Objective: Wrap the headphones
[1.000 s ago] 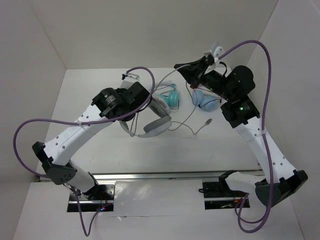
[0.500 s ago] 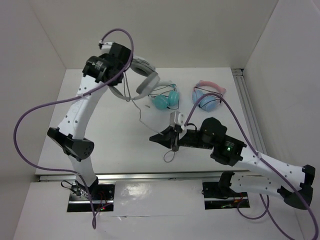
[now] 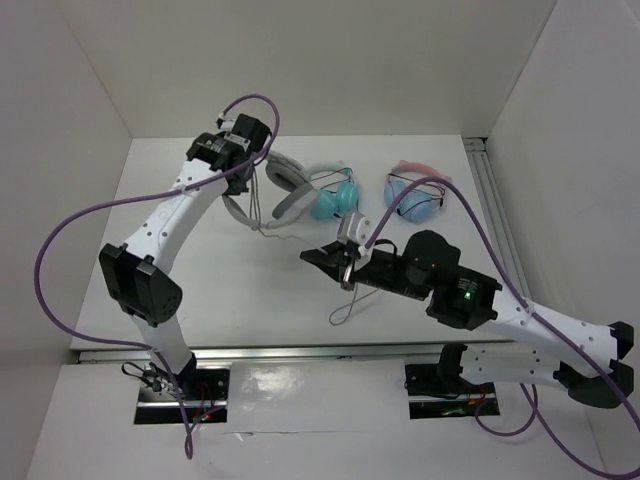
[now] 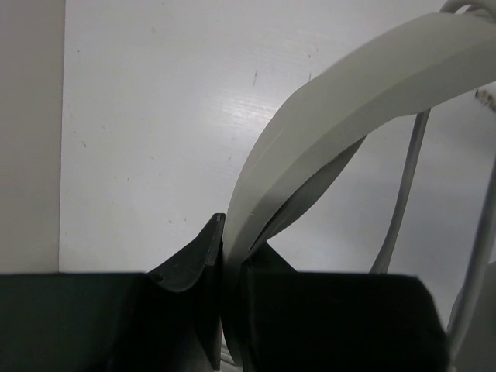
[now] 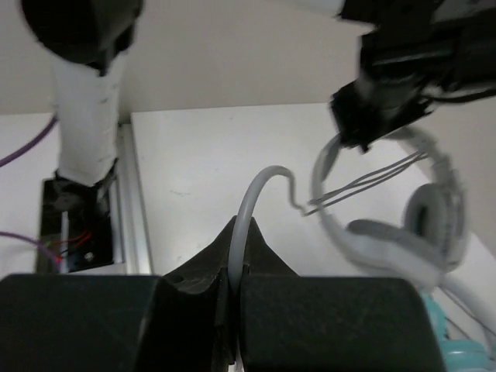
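Observation:
The large light-grey headphones (image 3: 292, 192) hang at the back left of the table, next to the teal pair. My left gripper (image 3: 247, 152) is shut on their wide headband (image 4: 349, 85), which is clamped between the jaws (image 4: 232, 242). Their thin grey cable (image 3: 300, 236) runs from the earcups across to my right gripper (image 3: 343, 263), which is shut on it at mid-table. In the right wrist view the cable (image 5: 260, 182) arcs up out of the closed jaws (image 5: 236, 249) toward the headphones (image 5: 415, 232). A loose cable loop (image 3: 345, 305) lies below the right gripper.
A smaller teal pair (image 3: 336, 200) sits just right of the held headphones. A pink-banded blue pair (image 3: 415, 195) lies at the back right. A metal rail (image 3: 492, 205) runs along the right wall and another (image 3: 300, 352) along the near edge.
The left arm carried the headphones from mid-table to the back left, then slightly down and right. The right arm swung from the back right to mid-table, holding the cable.

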Motion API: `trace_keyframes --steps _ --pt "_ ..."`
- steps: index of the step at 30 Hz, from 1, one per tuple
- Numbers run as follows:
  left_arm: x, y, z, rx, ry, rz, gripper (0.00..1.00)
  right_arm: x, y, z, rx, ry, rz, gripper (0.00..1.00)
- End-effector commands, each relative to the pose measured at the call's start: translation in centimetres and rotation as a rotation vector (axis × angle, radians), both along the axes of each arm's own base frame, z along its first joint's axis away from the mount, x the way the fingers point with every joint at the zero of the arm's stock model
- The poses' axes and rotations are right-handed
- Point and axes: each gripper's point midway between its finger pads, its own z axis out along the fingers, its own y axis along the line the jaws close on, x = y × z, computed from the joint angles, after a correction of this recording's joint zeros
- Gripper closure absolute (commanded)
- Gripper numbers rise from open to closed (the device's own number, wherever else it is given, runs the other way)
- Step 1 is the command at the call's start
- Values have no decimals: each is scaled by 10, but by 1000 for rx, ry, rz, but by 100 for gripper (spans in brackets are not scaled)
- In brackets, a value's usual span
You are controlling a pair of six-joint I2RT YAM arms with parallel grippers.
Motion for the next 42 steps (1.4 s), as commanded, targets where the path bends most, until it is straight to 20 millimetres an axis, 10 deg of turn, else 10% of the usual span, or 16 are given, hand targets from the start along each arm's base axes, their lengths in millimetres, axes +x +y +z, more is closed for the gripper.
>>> trace_keyframes --steps 1,9,16,30,35,42 --pt "-12 -27 34 -50 -150 -94 100 36 -13 30 -2 -96 -160 100" --pt "-71 -48 17 26 -129 -214 100 181 -80 34 -57 -63 -438 100" --pt "-110 -66 23 35 -153 -344 100 228 -89 54 -32 -73 -417 100" --pt "-181 -125 53 -88 -107 -695 100 261 -83 17 -37 12 -376 100" --pt "-186 -108 104 -204 -246 -650 100 265 -73 -23 -10 142 -285 97" --pt "-182 -103 189 -373 -468 -616 100 239 -5 -77 41 295 51 95"
